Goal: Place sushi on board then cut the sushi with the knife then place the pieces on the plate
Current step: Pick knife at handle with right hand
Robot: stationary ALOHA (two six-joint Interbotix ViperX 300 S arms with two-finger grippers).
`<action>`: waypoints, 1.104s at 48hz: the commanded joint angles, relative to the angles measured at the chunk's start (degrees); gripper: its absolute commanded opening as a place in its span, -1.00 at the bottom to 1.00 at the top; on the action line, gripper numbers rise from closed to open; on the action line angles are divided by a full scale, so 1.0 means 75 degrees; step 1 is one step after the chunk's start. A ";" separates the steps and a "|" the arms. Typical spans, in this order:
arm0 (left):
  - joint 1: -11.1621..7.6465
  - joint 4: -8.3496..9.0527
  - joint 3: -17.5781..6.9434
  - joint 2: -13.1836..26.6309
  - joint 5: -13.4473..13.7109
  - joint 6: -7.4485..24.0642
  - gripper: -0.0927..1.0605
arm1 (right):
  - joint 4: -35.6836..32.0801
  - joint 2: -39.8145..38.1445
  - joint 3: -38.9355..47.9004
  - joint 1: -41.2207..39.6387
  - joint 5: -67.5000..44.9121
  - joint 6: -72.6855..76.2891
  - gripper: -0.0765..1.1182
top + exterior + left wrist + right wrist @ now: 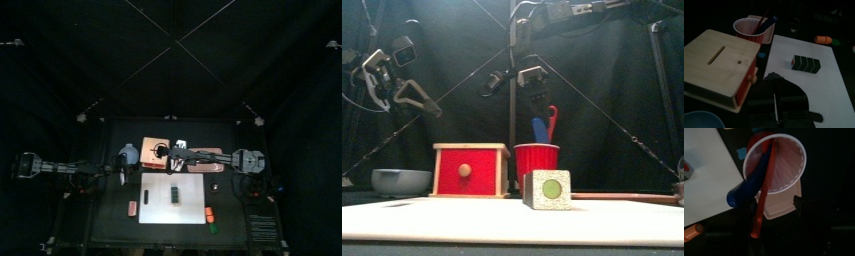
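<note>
The sushi (807, 63) lies on the board (167, 225), near its middle, its dark green blocks joined, and neither gripper touches it. The right gripper (776, 205) hangs behind the board's back edge, right over the red cup (537, 162), so the sushi sits in front of it and well apart. Its jaws stand apart. The red knife (761, 203) leans out of the cup and runs close along one jaw; whether they touch cannot be told. The blue knife (747, 185) stands in the cup beside it. The pink tray (210, 166) lies behind the board's right half, under this gripper. The left gripper (775, 87) hovers off the board's back left corner, jaws together and holding nothing, beside the wooden box (472, 170), which stands behind the board's left half.
</note>
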 commanded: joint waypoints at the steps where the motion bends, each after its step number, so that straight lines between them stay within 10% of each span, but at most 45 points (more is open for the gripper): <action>1: 0.0023 -0.0012 -0.0070 0.0000 -0.0047 0.0000 -0.88 | 0.0129 -0.0199 -0.0141 -0.0105 0.0012 -0.0047 0.66; 24: 0.0059 0.0000 -0.0047 0.0012 -0.0047 0.0012 -0.88 | 0.0188 -0.0141 0.0094 -0.0281 0.0012 -0.0199 0.63; 53: 0.0094 -0.0012 -0.0035 0.0000 -0.0047 0.0012 -0.88 | 0.0246 -0.0059 -0.0059 -0.0551 -0.0012 -0.0246 -0.06</action>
